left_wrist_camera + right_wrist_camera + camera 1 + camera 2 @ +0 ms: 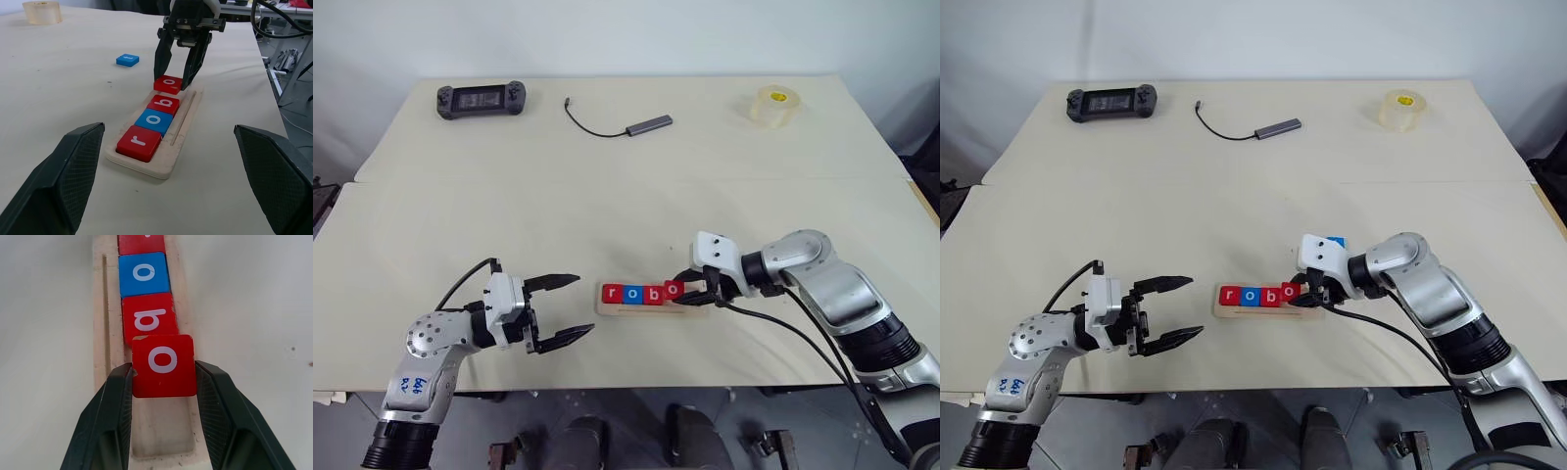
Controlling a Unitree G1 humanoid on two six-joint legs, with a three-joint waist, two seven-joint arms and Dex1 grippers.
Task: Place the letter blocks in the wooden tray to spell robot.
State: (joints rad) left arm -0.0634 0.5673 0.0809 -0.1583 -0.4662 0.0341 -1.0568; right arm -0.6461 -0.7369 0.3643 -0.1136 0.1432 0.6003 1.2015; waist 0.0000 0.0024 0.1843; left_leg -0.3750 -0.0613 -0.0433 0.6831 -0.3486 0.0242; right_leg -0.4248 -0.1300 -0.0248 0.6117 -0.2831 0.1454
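Observation:
The wooden tray (636, 311) lies near the table's front edge, between my two grippers. In it sit a red r block (138, 142), a blue o block (154, 120) and a red b block (164, 104) in a row. My right gripper (164, 369) is shut on a second red o block (164, 364), held just over the tray's empty stretch right after the b. A blue t block (127, 59) lies on the table behind the right gripper, apart from the tray. My left gripper (584, 305) stands open and empty to the left of the tray, pointing at it.
At the back of the table lie a black game controller (481, 99) on the left, a grey USB hub with cable (649, 124) in the middle and a roll of clear tape (773, 106) on the right. A seam crosses the table (431, 215) between those things and the tray.

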